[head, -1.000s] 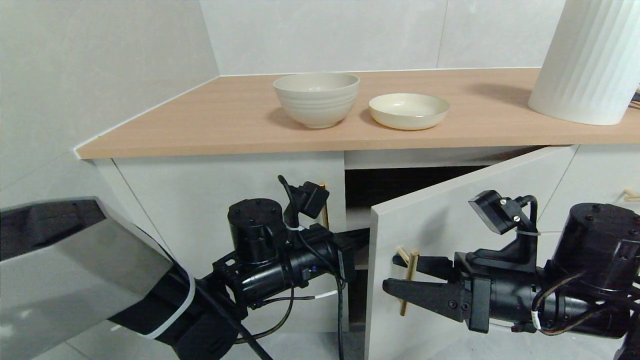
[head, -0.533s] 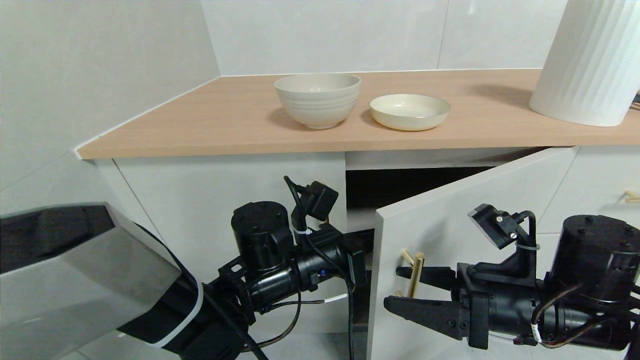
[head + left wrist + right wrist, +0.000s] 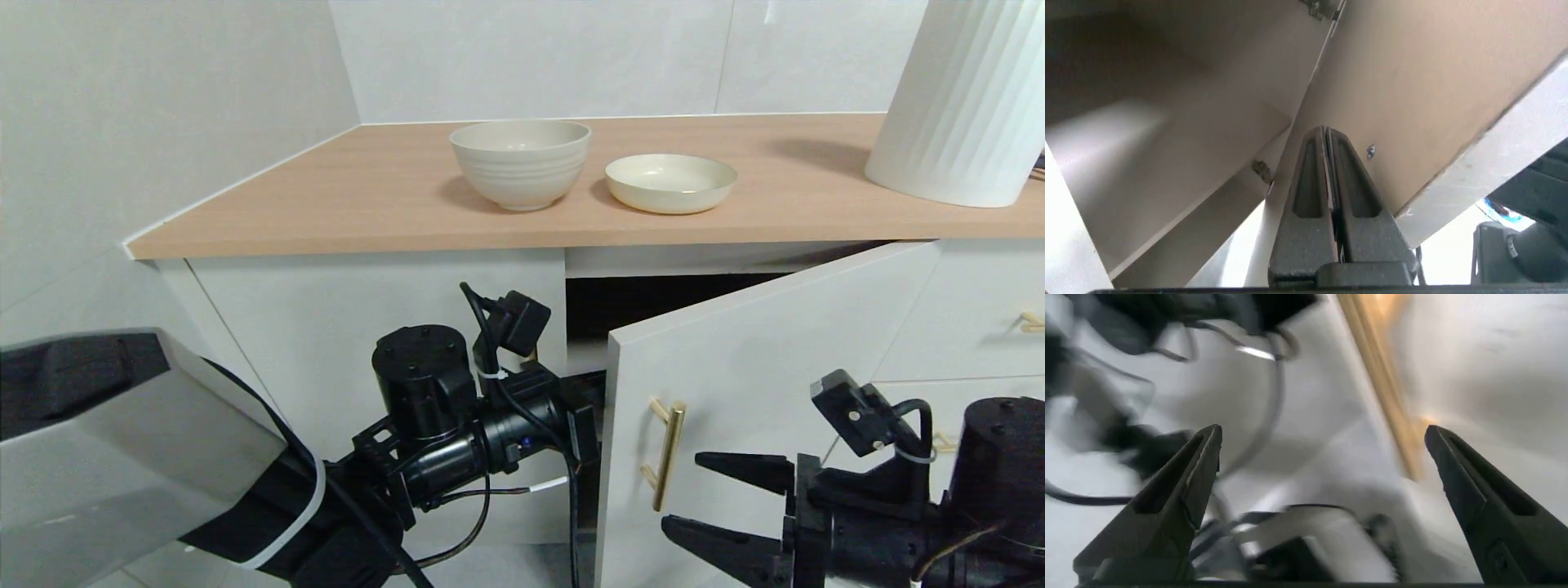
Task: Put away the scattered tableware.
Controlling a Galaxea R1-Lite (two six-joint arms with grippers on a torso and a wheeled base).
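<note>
A deep cream bowl (image 3: 519,163) and a shallow cream dish (image 3: 669,181) stand side by side on the wooden countertop (image 3: 343,204). Below them a white cabinet door (image 3: 767,359) hangs partly open, with a gold handle (image 3: 668,453) near its edge. My right gripper (image 3: 682,492) is open, low and just right of that handle, not touching it; the right wrist view shows its fingers (image 3: 1200,461) spread wide and the handle (image 3: 1376,359) blurred ahead. My left gripper (image 3: 1325,131) is shut with nothing in it, poked into the gap behind the door's inner face (image 3: 1437,90).
A tall white ribbed vessel (image 3: 963,98) stands on the counter at the right. More white fronts with gold handles (image 3: 1030,320) lie right of the open door. A tiled wall closes the left side. The cabinet's interior (image 3: 653,298) is dark.
My right gripper has drawn back from the door handle, moving right and down, still open. The left arm has stayed almost in place behind the door edge.
</note>
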